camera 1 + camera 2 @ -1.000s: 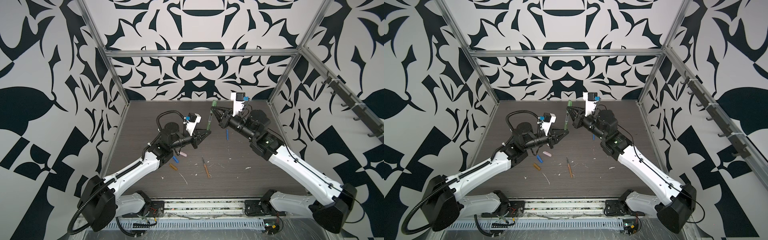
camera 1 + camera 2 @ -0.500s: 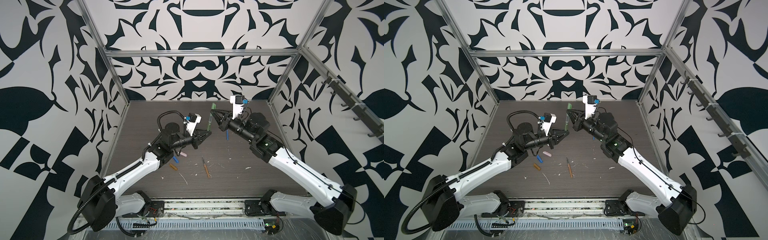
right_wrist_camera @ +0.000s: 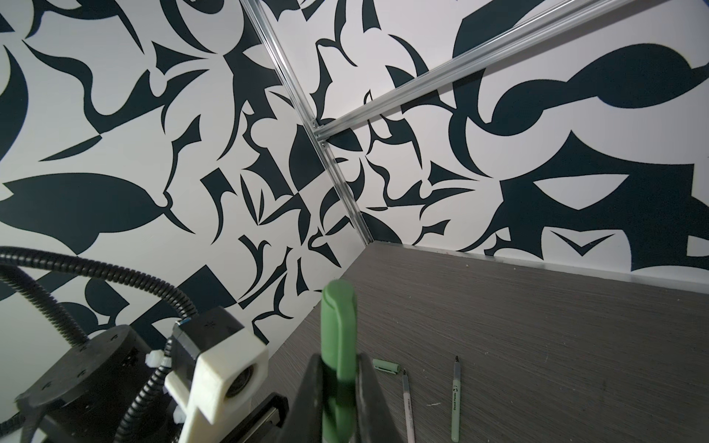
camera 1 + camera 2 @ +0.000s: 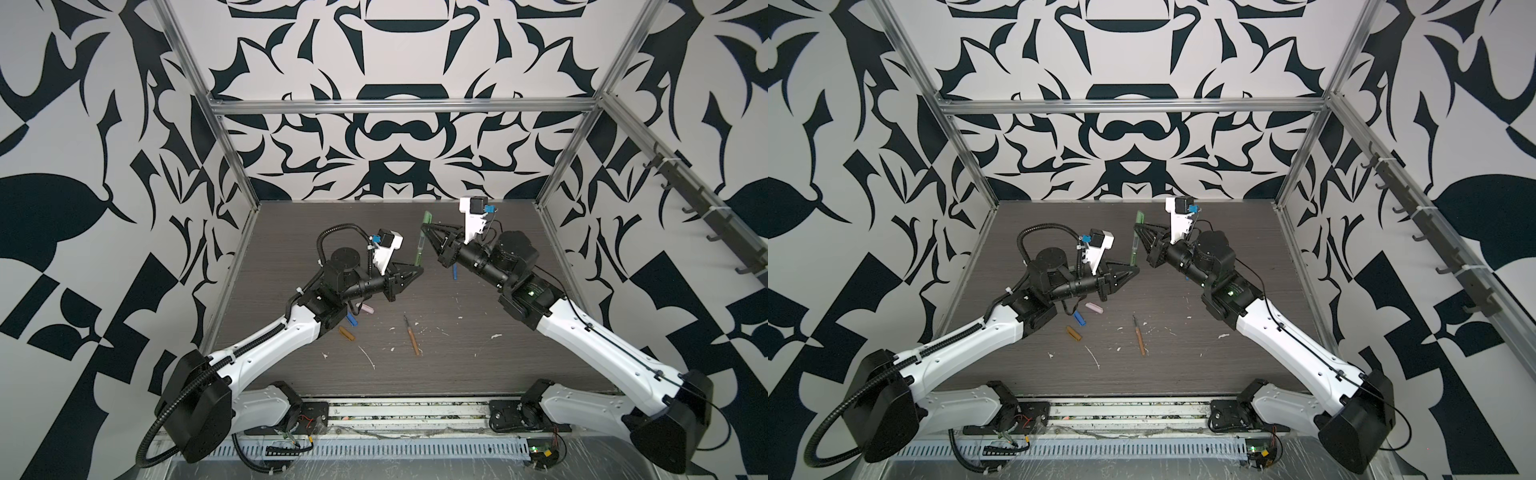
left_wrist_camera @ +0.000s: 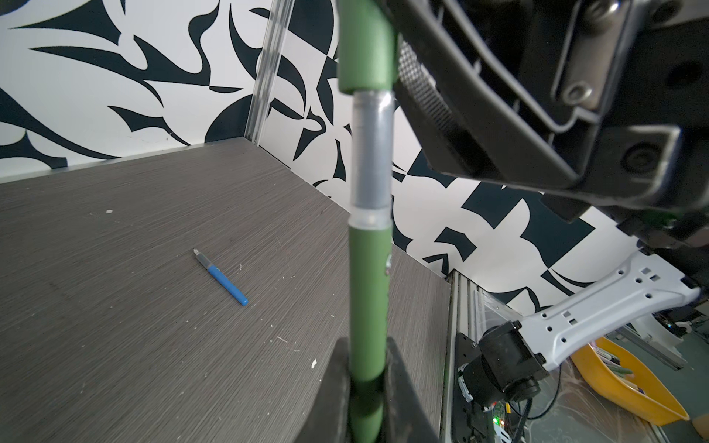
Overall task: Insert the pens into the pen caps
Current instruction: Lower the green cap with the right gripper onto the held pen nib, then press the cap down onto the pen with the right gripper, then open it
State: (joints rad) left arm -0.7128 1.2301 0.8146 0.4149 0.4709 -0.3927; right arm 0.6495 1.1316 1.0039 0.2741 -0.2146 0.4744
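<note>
Left claw (image 4: 417, 270) clamped on dark green pen (image 4: 418, 254), right claw (image 4: 424, 227) clamped on dark green cap (image 4: 426, 218), pen tip in cap, mid-air above open tabletop (image 4: 478, 365), well off its edges; only right wrist view shows pale green cap (image 3: 385, 365).

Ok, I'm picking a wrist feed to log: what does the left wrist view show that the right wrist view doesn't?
Only left wrist: the dark green pen in the left pincer, its grey neck entering the dark green cap, and a blue pen on the table. Only right wrist: a pale green cap, a pink pen and a pale green pen lying there. Both: that dark green cap, gripped by the right pincer, and the table.
</note>
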